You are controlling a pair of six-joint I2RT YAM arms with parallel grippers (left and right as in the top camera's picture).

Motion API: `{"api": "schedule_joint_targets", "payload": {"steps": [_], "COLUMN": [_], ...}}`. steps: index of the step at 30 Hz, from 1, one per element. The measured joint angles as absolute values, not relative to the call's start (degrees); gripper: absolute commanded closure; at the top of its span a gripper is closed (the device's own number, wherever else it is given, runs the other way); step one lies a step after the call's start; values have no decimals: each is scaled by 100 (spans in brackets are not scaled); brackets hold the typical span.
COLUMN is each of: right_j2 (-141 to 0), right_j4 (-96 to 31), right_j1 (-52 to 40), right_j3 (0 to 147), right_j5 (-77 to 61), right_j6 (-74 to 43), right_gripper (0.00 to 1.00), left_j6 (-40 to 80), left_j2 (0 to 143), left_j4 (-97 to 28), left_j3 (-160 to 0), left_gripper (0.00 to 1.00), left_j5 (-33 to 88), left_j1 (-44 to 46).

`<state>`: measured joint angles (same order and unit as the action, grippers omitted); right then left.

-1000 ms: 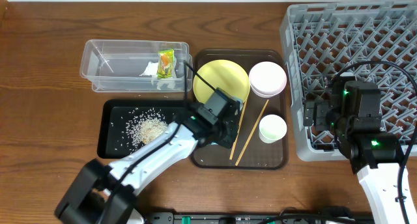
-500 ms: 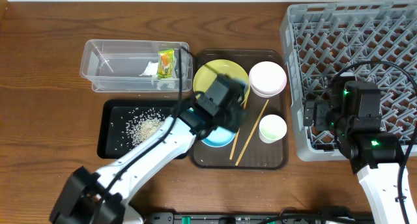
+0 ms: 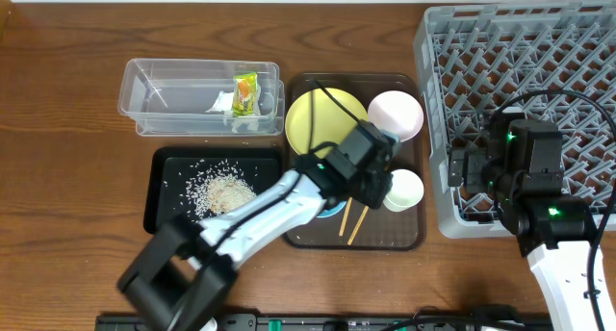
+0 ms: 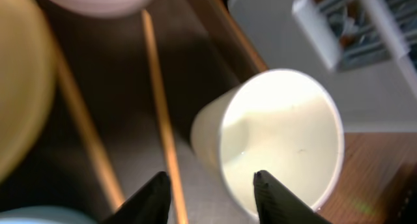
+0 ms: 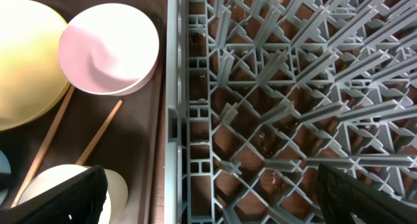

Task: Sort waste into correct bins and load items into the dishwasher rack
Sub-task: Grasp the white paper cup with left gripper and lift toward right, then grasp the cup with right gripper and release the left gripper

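Small white cup (image 4: 280, 139), upright, near wall between spread fingers of left tool (image 4: 210, 195), nothing gripped.

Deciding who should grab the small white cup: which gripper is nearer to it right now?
Left. The left gripper hangs right at the small white cup, fingers open astride its rim. The right gripper sits over the dishwasher rack, apart from the cup.
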<state>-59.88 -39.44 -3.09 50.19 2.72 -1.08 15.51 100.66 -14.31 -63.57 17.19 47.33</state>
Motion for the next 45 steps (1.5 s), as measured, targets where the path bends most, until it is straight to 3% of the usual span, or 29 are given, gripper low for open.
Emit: {"api": "schedule_joint_targets", "payload": {"steps": [2, 4, 11, 16, 22, 25, 35, 45], "right_j2": [-5988, -5988, -5988, -5988, -6123, -6493, -7734, -7964], "right_j4": [-3944, -3948, -3955, -3813, -3341, -2943, -757, 56], "right_j1": [-309, -309, -309, -309, -309, -309, -309, -309], "right_j3": [5019, 5019, 5019, 5019, 5019, 5019, 5041, 5048], "right_j5": [272, 272, 272, 148, -1317, -2742, -6305, -7529], "right_j6": [-108, -108, -108, -235, -303, -242, -237, -458], "right_gripper": [1, 1, 1, 1, 1, 1, 1, 6], "left_j6": [1581, 1577, 1645, 2279, 3468, 3924, 4311, 4397], "left_j2": [10224, 10291, 10125, 9332, 8991, 9035, 9035, 9035], "left_j4": [-1431, -1494, -1662, -1712, -978, -838, -799, -784], "left_j3": [-6357, -6355, -6355, -6346, -6357, -6357, -6357, -6357], "left_gripper": [87, 94, 94, 94, 94, 94, 94, 94], "left_j5": [1739, 1761, 1772, 1992, 3660, 4766, 6801, 7220], "left_j1": [4799, 4805, 4460, 3457, 1944, 1417, 1422, 1728]}}
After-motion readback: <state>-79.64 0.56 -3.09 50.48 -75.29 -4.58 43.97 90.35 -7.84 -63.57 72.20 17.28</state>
